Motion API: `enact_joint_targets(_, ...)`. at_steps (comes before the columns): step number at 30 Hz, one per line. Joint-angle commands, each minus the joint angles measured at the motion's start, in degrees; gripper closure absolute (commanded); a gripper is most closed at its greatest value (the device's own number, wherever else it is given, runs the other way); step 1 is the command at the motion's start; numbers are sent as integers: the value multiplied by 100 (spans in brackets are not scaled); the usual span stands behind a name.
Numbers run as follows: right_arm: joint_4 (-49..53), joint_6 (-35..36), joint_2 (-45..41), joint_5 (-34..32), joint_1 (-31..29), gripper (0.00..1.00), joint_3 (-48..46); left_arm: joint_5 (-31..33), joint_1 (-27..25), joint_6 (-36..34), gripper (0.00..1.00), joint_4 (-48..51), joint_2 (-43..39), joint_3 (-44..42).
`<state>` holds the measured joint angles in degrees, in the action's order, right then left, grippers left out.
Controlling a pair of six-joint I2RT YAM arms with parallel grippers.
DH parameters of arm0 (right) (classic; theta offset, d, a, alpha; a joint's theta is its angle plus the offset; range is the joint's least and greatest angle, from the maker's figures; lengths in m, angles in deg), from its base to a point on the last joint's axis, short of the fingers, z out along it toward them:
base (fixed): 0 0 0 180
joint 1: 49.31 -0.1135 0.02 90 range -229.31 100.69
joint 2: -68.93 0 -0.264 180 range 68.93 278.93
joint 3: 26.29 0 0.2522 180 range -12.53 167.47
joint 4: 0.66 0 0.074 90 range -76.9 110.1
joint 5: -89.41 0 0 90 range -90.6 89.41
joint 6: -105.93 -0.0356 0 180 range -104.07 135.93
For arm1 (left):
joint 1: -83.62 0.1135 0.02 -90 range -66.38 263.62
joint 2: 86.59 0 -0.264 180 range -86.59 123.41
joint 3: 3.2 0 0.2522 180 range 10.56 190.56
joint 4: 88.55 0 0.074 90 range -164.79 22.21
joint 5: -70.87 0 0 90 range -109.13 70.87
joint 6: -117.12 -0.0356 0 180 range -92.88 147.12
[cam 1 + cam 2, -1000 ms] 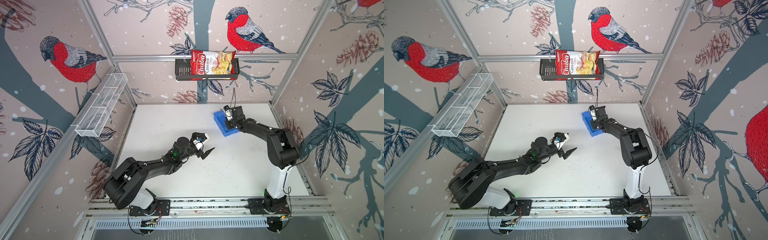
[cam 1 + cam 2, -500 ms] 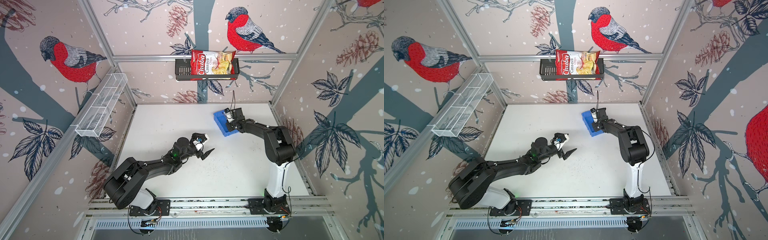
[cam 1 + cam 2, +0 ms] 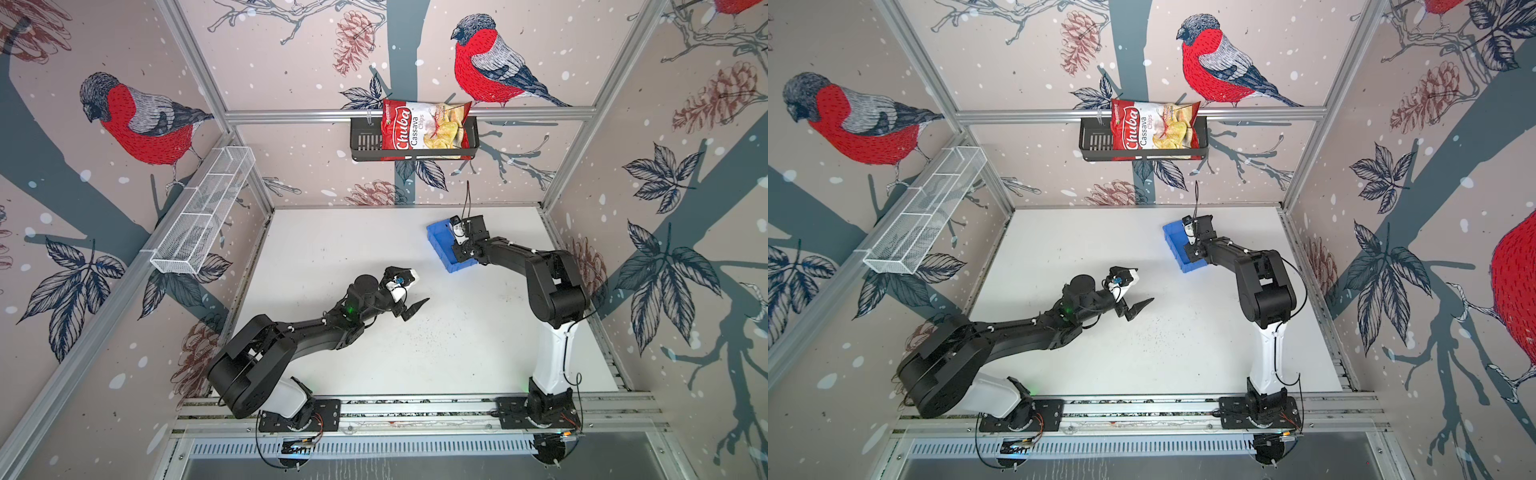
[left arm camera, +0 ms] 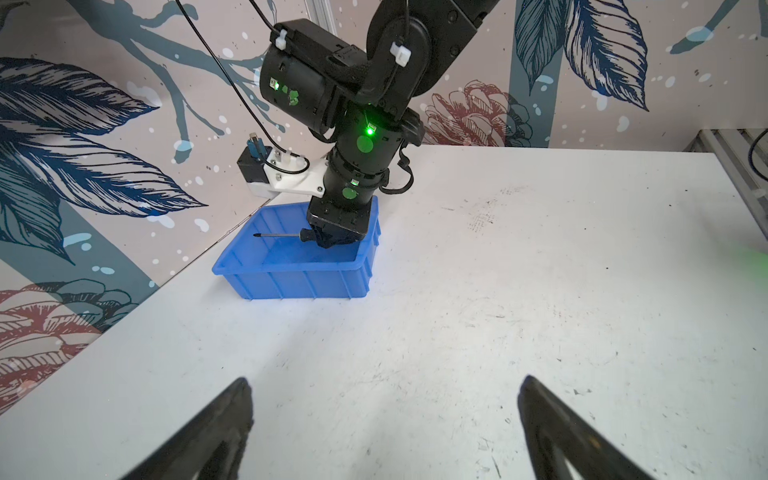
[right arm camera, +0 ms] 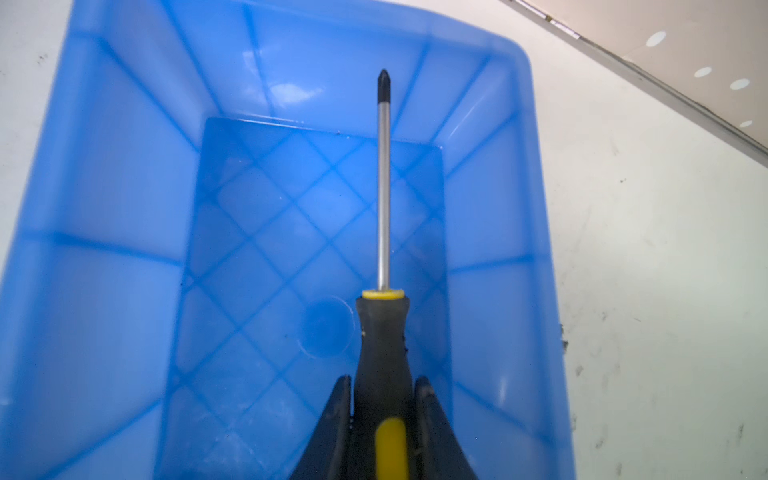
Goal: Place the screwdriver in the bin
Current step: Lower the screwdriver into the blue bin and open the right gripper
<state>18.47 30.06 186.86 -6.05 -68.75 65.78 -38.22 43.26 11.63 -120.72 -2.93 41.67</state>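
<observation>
The right gripper point(image 5: 383, 380) is clenched on the handle of the screwdriver point(image 5: 383, 187) and holds it lengthwise inside the bin point(image 5: 104, 166), shaft level, tip toward an end wall. Contact with the bin floor cannot be told. The bin stands near the far edge of the tabletop point(image 4: 540, 270), right of middle. The left gripper point(image 4: 384, 382) is released, jaws wide, over mid-tabletop, well apart from the bin.

Place: enclosed robot test cell, lab-like.
Walls: bullfinch-and-pinecone printed panels point(image 3: 137, 120) in silver aluminium profile frame point(image 3: 291, 115).
Base: scuffed white flat surface point(image 3: 457, 332).
Mounts: two black-and-white robot arms point(image 3: 316, 326) bolted to slotted silver metal rail point(image 3: 415, 409).
</observation>
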Motion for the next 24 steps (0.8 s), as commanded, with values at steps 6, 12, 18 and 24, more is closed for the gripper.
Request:
enact_joint_targets(6, -40, -147, -33, -84, 5, 76, 71, 35, -7, -107, 2, -2, -78, 35)
enact_joint_targets(12, -138, -194, -225, -113, -4, 64, 3, 188, -7, -71, 2, -125, -169, -34)
enact_joint_targets(18, -270, -226, -524, -69, -2, 54, -147, 391, -7, -219, 2, -58, -298, -105)
enact_joint_targets(24, -671, -338, -1206, -9, 5, 44, -621, 1085, 39, -272, 2, -166, -567, -364)
